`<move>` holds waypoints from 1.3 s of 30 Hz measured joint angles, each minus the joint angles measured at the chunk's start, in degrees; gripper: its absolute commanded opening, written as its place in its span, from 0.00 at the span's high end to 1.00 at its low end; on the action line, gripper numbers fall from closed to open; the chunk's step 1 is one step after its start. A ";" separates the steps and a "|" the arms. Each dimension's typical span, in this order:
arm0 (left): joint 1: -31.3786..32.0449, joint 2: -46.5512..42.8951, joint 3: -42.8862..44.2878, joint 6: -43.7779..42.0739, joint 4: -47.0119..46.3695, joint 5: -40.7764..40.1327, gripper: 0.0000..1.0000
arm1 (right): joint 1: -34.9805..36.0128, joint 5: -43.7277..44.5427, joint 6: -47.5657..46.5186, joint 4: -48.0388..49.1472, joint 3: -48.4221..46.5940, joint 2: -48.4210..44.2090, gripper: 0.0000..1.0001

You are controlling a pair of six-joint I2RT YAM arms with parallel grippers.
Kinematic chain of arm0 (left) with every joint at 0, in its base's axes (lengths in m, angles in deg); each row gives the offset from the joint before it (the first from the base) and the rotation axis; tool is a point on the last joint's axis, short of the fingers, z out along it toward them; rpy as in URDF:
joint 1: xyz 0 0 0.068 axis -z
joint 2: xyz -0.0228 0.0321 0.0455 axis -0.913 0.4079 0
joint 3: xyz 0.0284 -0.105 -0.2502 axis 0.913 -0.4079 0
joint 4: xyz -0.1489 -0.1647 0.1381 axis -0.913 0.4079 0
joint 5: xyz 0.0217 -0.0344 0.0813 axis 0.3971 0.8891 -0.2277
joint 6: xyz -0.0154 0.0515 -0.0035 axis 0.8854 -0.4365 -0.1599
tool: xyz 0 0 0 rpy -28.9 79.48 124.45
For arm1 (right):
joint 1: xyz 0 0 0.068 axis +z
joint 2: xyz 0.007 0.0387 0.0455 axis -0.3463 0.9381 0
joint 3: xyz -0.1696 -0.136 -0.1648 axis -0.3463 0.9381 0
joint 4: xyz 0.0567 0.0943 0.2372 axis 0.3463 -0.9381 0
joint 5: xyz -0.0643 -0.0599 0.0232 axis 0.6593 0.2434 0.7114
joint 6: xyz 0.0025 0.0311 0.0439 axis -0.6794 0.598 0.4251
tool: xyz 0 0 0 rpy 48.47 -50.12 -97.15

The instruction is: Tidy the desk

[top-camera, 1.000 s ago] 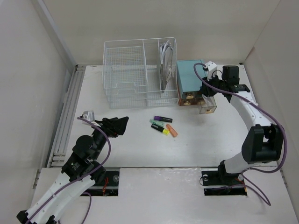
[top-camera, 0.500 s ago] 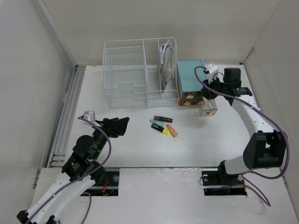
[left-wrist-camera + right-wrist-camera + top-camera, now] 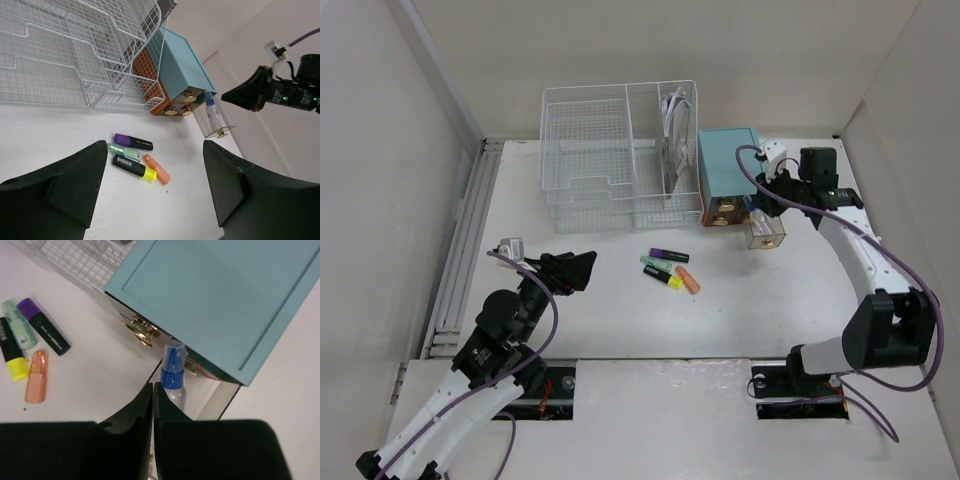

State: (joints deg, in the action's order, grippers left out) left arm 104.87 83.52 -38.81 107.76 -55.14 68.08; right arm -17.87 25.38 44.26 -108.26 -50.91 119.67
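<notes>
- Lower left of the top view: left tool (image 3: 582, 268), released, fingers spread wide.
- Upper right: right tool (image 3: 152, 390), clenched, fingertips pressed together, over clear drawer (image 3: 765, 235) with blue-capped bottle (image 3: 173, 371).
- Centre: white counter (image 3: 610, 320), with four highlighters (image 3: 670, 270) lying mid-frame.

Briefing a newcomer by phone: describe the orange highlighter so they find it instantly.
Find the white wire basket organizer at the back of the flat white desk. In front of it, four highlighter pens lie clustered. The wanted one is the fully orange pen at the cluster's right end; its neighbours are a purple-capped black pen, a pale green pen and a yellow-tipped black pen.
</notes>
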 measured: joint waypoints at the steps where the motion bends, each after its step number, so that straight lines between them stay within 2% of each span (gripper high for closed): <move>1: 0.00 0.00 0.00 0.00 0.00 0.00 0.26 | 0.00 -0.11 -0.31 -0.42 0.00 -1.01 1.00; 7: 0.00 -0.02 0.00 0.00 -0.02 0.07 0.26 | -0.02 -0.46 -5.33 -1.60 0.24 -8.96 1.00; 10: 0.00 0.00 0.00 0.00 -0.15 0.26 0.26 | -0.13 -0.46 -5.51 0.28 1.36 -9.66 1.00; 21: 0.00 -0.07 0.00 -0.02 -1.25 0.74 0.26 | -0.15 0.24 0.48 4.28 -5.70 9.90 1.00; 39: 0.00 -1.84 -0.04 -0.02 -0.76 1.11 0.26 | -0.15 0.39 1.92 5.20 -7.32 10.73 1.00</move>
State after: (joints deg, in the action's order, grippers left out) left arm 104.87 81.68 -38.86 107.74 -55.91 69.19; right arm -18.02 25.78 46.18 -103.06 -58.24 130.40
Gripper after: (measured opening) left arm 0.741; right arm 0.009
